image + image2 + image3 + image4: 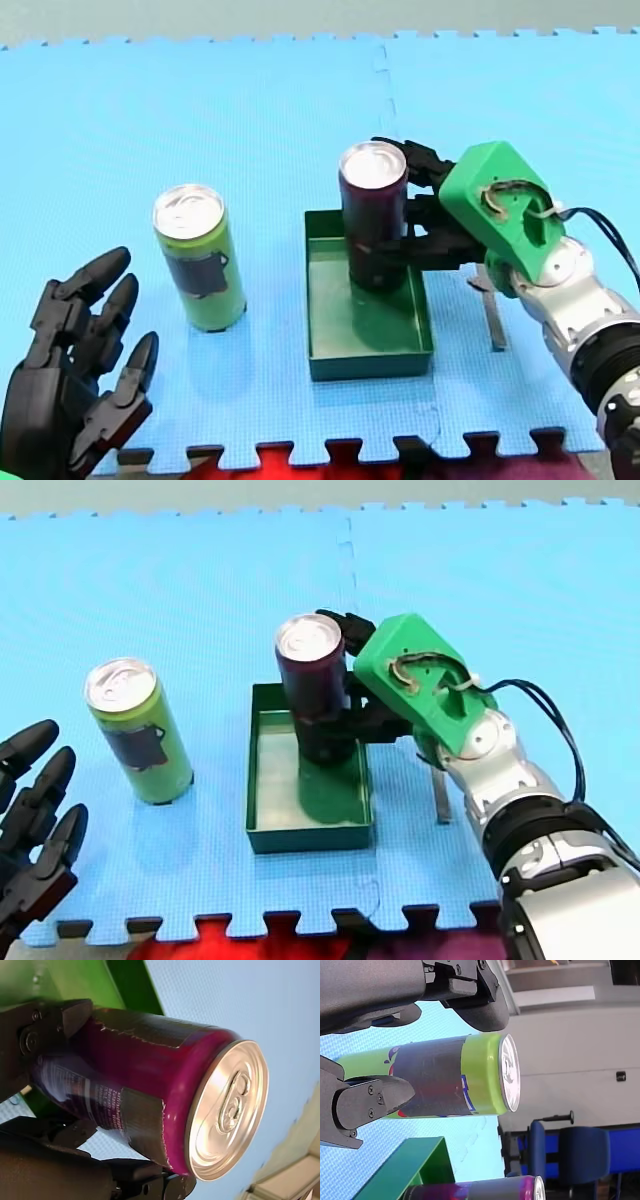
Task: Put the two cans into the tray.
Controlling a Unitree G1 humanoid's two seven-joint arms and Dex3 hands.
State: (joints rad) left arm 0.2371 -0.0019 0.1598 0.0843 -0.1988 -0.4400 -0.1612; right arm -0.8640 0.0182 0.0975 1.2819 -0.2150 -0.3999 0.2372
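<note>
Right robot hand [470,210] grasping purple can [372,215], upright at tray's [370,365] far end, probably to set it down. Left robot hand [85,370] released, near left. Green can [200,260] stands left of tray, next up.

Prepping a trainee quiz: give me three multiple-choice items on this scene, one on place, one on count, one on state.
1. The green can is: A. on the blue mat, left of the tray B. inside the tray C. tipped over
2. How many cans? A. one B. two C. three
3. The right hand: A. holds nothing B. grips the purple can C. lies on the mat
1A, it stands beside the tray; 2B, green and purple; 3B, fingers wrap it; left hand, front-left, holds nothing.
</note>
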